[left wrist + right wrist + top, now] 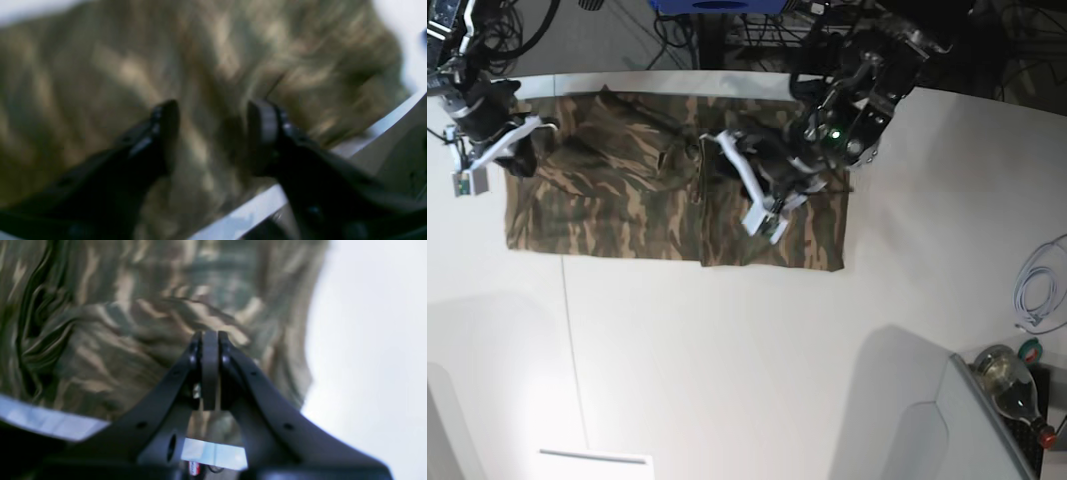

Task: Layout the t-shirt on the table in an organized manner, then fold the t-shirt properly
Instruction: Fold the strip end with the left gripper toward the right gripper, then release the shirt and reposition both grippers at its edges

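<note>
The camouflage t-shirt (647, 200) lies spread along the far side of the white table (727, 350), with folds near its middle. My left gripper (745, 165) is over the shirt's right half. In the left wrist view it (213, 120) is open, its fingers (263, 123) apart above blurred cloth (116, 66) near the table's edge. My right gripper (527, 150) is at the shirt's left end. The right wrist view shows it (210, 340) shut, pads pressed together just above the wrinkled cloth (116, 323), with no cloth seen between them.
A thin dark seam (572, 340) runs across the table at the left. A white cable (1037, 290) lies at the right edge. A bottle (1012, 375) and a grey box corner (967, 430) sit at the bottom right. Cables hang behind the far edge.
</note>
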`<state>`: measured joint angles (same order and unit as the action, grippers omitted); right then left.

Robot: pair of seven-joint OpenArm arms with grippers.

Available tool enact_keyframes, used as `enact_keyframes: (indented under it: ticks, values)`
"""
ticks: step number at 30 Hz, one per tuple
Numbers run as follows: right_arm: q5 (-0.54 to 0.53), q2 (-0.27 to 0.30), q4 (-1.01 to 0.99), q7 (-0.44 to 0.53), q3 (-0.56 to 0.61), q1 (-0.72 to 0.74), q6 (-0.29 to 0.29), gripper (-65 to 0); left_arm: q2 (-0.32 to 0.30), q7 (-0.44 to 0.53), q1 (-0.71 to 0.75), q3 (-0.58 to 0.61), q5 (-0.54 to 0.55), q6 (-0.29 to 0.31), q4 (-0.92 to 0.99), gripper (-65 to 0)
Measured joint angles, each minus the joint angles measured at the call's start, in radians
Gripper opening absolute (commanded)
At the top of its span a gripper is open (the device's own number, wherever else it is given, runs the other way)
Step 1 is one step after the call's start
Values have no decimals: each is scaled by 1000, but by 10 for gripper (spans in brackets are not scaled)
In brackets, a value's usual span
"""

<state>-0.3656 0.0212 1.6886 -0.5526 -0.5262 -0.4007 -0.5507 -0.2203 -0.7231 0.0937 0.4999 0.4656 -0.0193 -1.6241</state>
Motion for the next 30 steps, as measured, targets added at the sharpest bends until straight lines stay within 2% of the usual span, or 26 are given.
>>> enact_keyframes:
  ticks: [2,5,11,15,17,19,21,22,24,26,30]
  values:
    - [-1,-8,0,-5,-13,13,0,-635,-14,1,13,2,1,3,0,-556]
    - [-4,-3,0,4,-13,21,0,-635,-16,8,24,2,6,5,-4,-650]
    - [-5,-8,-1,-1,15,18,0,-635,-24,15,37,3,3,5,74,-650]
    - [-5,-5,-60,1,2,46,0,-632,-26,8,44,3,3,4,109,-650]
    - [-4,-10,-110,-6,-36,75,-7,-609,-28,15,46,3,3,4,107,-650]
    - [-23,-7,-157,4,-75,100,-5,-542,-42,15,53,4,11,5,98,-650]
    - [-86,-5,-192,-2,-115,115,-4,-428,-51,12,64,-1,6,0,86,-650]
    - [-129,-6,-203,0,-139,118,-3,-351,-61,10,79,-12,8,2,61,-650]
    - [-199,-3,-206,-1,-177,115,-3,-195,-77,11,127,-79,16,15,-14,-650]
    - [-243,21,-207,-53,-196,110,-12,-93,-85,14,177,-191,17,18,-69,-650]
    - [-320,102,-333,-130,-228,161,-142,-75,-98,12,225,-441,2,5,-81,-650]
